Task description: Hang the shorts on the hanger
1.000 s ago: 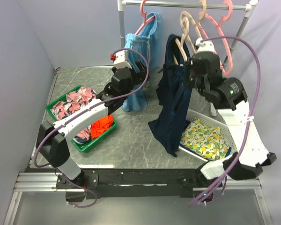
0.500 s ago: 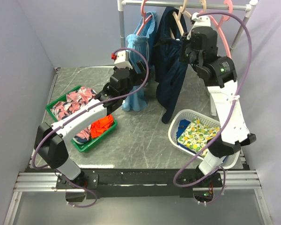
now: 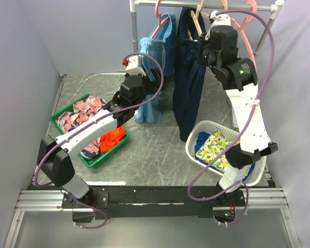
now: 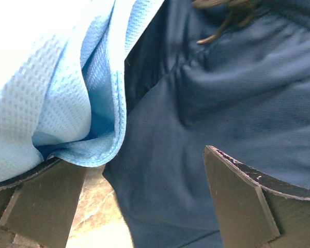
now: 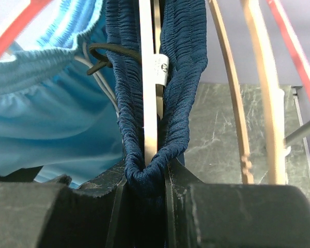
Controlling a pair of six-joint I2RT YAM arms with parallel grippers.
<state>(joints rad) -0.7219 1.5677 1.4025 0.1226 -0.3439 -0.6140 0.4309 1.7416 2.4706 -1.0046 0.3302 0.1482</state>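
The dark navy shorts hang full length from the beige hanger, whose hook is up at the rail. My right gripper is shut on the gathered waistband beside the hanger. In the right wrist view the waistband wraps the hanger's pale bar, and the right gripper pinches fabric and bar together. My left gripper is open just left of the shorts. In its own view the left gripper has the shorts hanging ahead of its wide-apart jaws, untouched.
A light-blue garment hangs on a pink hanger left of the shorts and drapes over my left finger. More pink hangers hang on the rail. A green bin and a white basket hold clothes.
My right arm has lifted the shorts and hanger from above the basket up and back to the rail. The left arm has barely moved.
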